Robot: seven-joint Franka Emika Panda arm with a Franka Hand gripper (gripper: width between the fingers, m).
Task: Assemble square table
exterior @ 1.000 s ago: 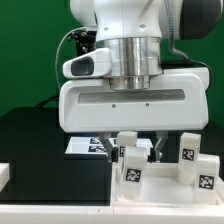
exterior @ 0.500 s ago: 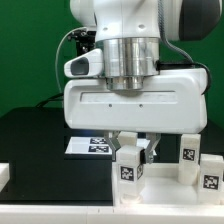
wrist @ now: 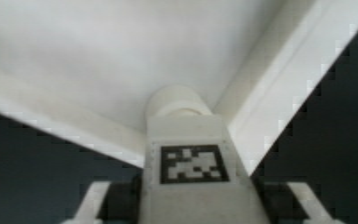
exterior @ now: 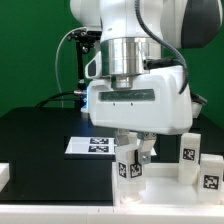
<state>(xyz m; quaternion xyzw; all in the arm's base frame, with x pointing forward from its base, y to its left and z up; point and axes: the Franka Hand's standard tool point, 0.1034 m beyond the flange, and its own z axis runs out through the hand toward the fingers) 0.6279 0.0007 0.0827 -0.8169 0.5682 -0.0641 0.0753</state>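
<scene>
My gripper (exterior: pixel 133 163) is shut on a short white table leg (exterior: pixel 129 169) with a black-and-white tag, and holds it about upright on a corner of the white square table top (exterior: pixel 165 188) at the front. In the wrist view the leg (wrist: pixel 194 130) runs up between my two fingers (wrist: pixel 101 200), its rounded end close to an inner corner of the table top's raised rim (wrist: pixel 247 75). Two more tagged legs (exterior: pixel 189 155) (exterior: pixel 211 172) stand at the exterior view's right.
The marker board (exterior: pixel 95 144) lies flat on the black table behind the held leg. A small white part (exterior: pixel 4 173) shows at the exterior view's left edge. A green backdrop stands behind the arm.
The fingers have shut on the leg. The hand has then turned about its own axis, and the leg has turned with it.
</scene>
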